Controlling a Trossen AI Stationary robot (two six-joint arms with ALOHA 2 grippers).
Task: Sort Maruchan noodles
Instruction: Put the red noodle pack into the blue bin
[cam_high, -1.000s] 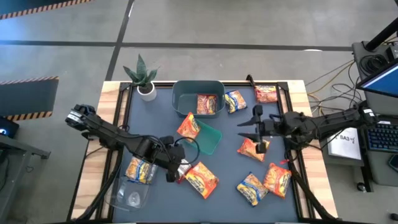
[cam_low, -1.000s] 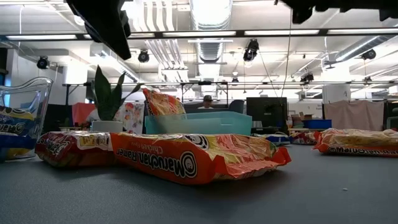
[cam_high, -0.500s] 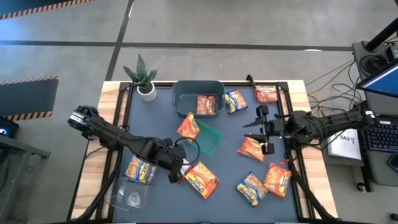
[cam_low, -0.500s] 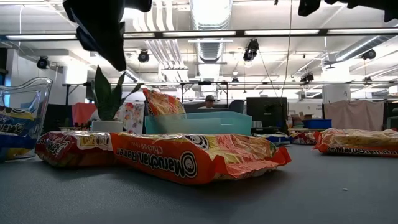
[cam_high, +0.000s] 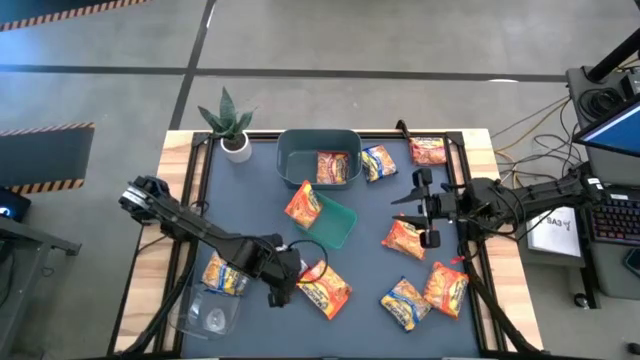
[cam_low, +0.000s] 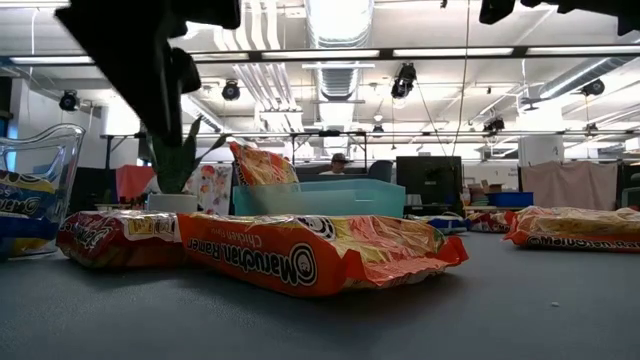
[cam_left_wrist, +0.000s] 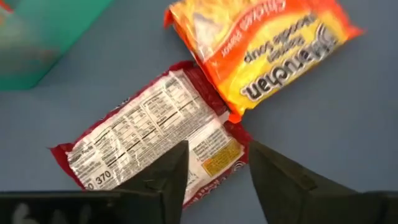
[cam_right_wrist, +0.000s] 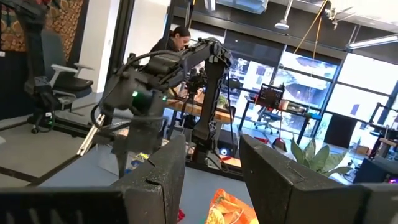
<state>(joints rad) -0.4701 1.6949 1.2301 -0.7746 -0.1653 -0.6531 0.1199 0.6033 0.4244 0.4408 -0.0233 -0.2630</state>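
Sorting partly done: one packet (cam_high: 337, 166) lies in the grey-teal tub (cam_high: 290, 150), about nine scattered on the table (cam_high: 370, 320) beyond it; left claw (cam_left_wrist: 214, 163), parted and empty, above the dark red packet (cam_left_wrist: 149, 146); right claw (cam_right_wrist: 211, 163) parted, empty.

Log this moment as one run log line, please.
left pincer: open, above dark red packet | right pincer: open, empty, above table | orange packet: lying alongside
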